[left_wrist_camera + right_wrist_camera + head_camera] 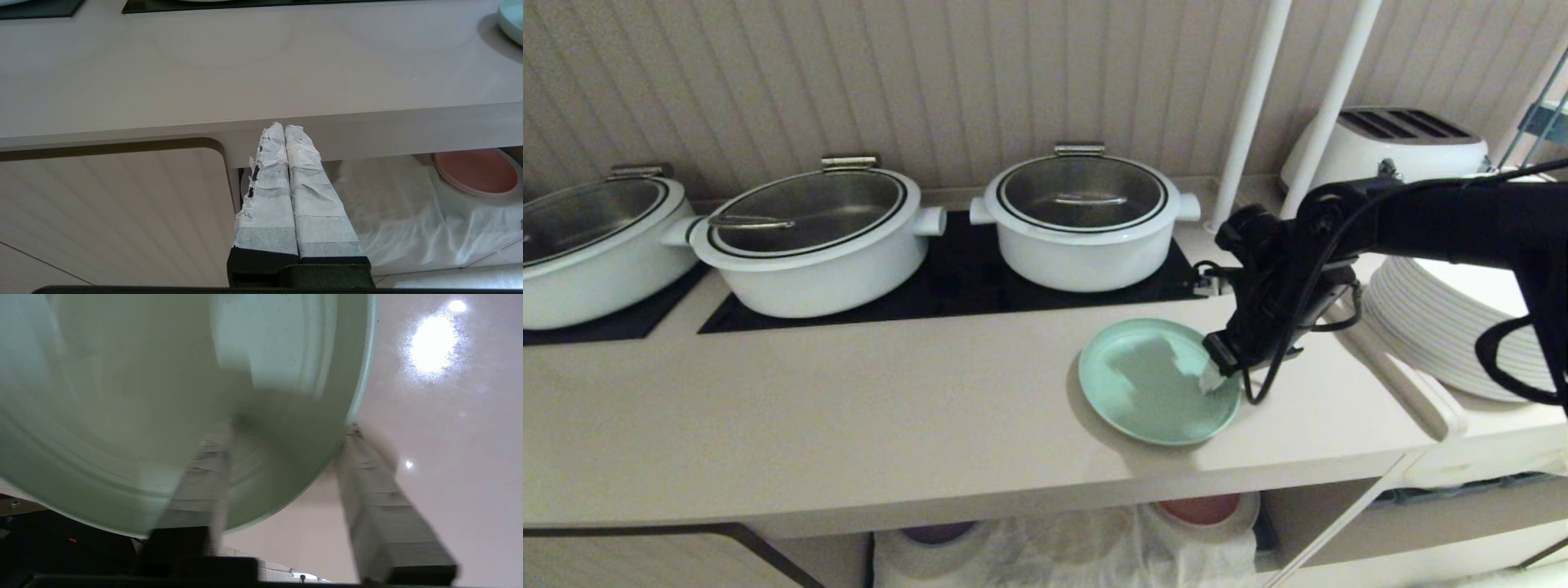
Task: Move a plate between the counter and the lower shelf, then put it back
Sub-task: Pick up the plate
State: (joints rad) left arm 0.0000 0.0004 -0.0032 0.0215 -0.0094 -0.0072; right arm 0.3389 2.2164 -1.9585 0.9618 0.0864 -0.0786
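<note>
Right gripper [1213, 369] straddles the round mint-green matte plate [1156, 380] at three o'clock, jaws half-open, nothing gripped, plate not yet lifted.

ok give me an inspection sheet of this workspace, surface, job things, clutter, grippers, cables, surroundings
Surface: long beige counter with black glass hob panels.
Job's things: round mint-green plate near the counter's front edge; lower shelf draped in white cloth.
Clutter: three white lidded pots, stack of white plates, pink plate on the shelf.
Grippers: right gripper straddles the green plate's rim, fingers apart; left gripper shut, below the counter edge.
Cables: black cable loops off the right wrist.
Surroundings: white toaster, ribbed wall.
</note>
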